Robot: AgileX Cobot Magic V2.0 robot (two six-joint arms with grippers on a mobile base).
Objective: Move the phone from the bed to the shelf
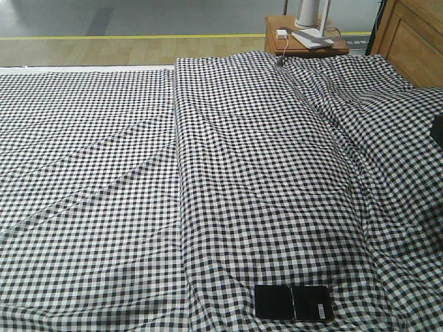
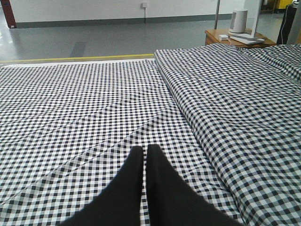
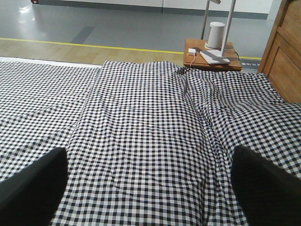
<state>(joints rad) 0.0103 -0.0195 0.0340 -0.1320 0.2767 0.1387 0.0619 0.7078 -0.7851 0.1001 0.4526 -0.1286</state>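
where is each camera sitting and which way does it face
Front view: sits high, looks down across the bed toward the bedside table; the phone lies nearest; a dark bit of gripper shows at the right edge.
Left wrist view: low over the bed, facing the far floor; the left claw shows, fingers together.
Right wrist view: low, facing the same way; the right claw shows, spread wide.
All three share the bed and bedside table; only the front view shows the phone.
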